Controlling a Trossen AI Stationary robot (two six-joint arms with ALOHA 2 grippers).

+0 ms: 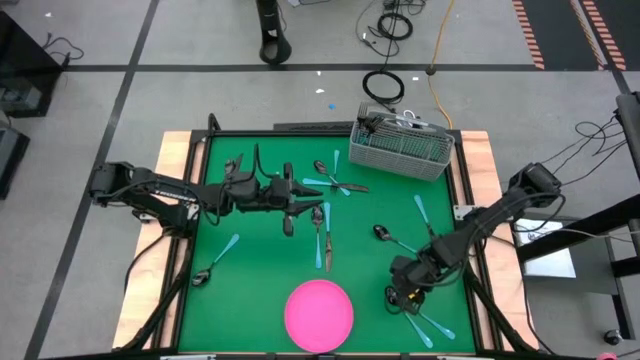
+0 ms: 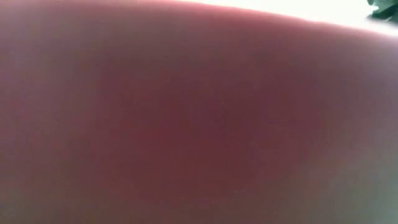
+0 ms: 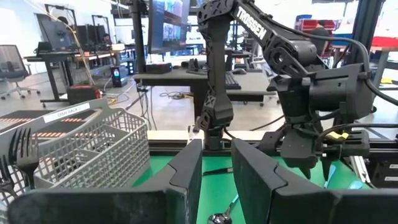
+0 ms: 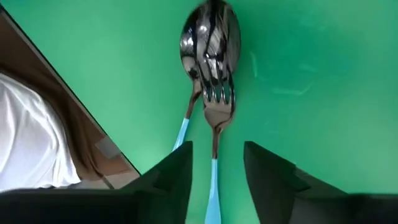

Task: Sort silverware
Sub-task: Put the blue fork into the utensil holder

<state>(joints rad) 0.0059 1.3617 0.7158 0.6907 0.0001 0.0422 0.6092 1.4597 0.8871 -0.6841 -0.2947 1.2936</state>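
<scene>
Sorting looks barely under way, judging by how much silverware lies loose on the green-topped table (image 1: 250,290). The grey wire-mesh basket (image 1: 402,148) sits at the table's far edge with a few dark utensils standing in its end compartment, while the round pink plate (image 1: 319,315) near the front edge carries nothing.

The right gripper (image 1: 405,292) is low over the table's front right part. In the right wrist view its two dark fingers (image 4: 171,177) stand apart on either side of a light-blue fork handle, not closed on it. The dark shiny fork (image 4: 217,109) lies on the mat with its tines over the bowl of a dark shiny spoon (image 4: 210,37), the two handles running side by side. Whether this pair has just been set down or is about to be lifted cannot be told.

The left gripper (image 1: 287,203) hovers over the middle of the table near a cluster of blue-handled spoons (image 1: 325,185); its fingers (image 3: 186,180) show a narrow gap with nothing between them.

Most pieces are left to sort: a spoon at front left (image 1: 212,262), two utensils lying together at centre (image 1: 322,238), and others scattered on the right.
</scene>
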